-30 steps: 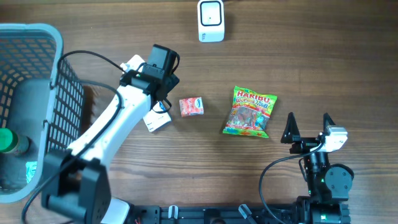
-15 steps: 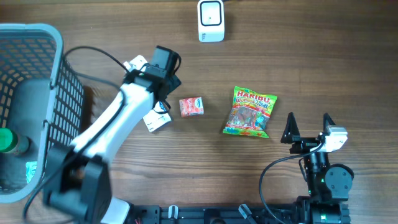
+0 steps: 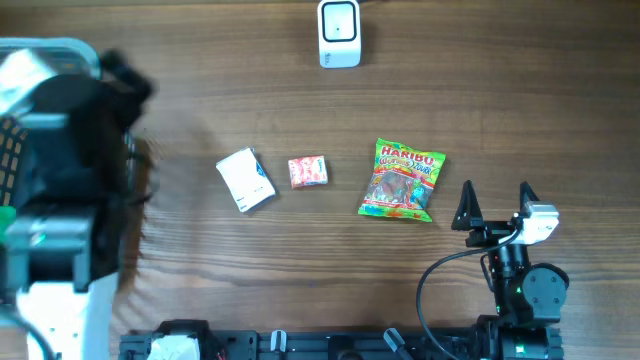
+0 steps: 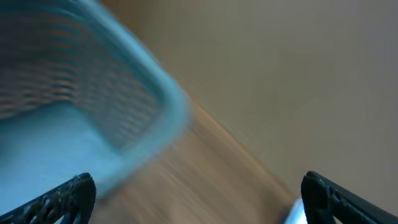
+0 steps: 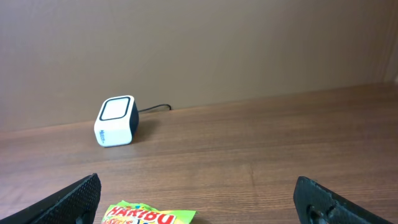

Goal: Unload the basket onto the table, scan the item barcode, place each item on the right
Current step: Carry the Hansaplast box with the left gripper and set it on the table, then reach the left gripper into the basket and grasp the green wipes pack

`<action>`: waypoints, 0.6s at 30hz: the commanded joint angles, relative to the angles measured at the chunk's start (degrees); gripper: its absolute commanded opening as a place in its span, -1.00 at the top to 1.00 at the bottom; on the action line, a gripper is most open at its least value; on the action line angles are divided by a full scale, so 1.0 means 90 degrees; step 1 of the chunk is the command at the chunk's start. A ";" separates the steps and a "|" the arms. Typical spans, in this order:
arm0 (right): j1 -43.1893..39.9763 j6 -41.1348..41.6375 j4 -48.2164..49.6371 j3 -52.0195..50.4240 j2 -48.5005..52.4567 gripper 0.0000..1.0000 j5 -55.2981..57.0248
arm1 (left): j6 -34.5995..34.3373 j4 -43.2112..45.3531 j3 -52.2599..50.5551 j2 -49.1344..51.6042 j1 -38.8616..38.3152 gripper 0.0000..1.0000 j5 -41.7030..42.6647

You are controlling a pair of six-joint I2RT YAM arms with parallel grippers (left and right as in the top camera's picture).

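Fingers [image 5: 71, 199] of right gripper [image 5: 196, 180] and left gripper [image 4: 198, 180] spread wide, empty.

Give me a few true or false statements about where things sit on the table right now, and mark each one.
1. The Haribo bag lies between the pink packet and the right gripper. True.
2. The right gripper is shut on the Haribo bag. False: it is open, apart from the bag and holds nothing.
3. The scanner stands at the far side of the table, apart from the three items. True.
4. The white box sits inside the basket. False: it lies on the table, just left of the pink packet.
5. The left gripper is open and empty, with the basket in its camera's view. True.
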 commanded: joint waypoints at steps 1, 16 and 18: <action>0.0019 -0.0066 0.0022 -0.0007 -0.0039 -0.99 -0.0053 | -0.0544 -0.0600 0.0015 0.0107 0.1581 -1.00 0.0056; 0.0019 -0.0066 0.0019 -0.0007 -0.0039 -0.99 -0.0053 | -0.1656 -0.2822 0.0007 0.3036 0.4947 -0.99 0.1724; 0.0019 -0.0066 0.0019 -0.0007 -0.0039 -0.99 -0.0053 | -0.1659 -0.2897 0.0000 0.3507 0.4947 -0.99 0.1486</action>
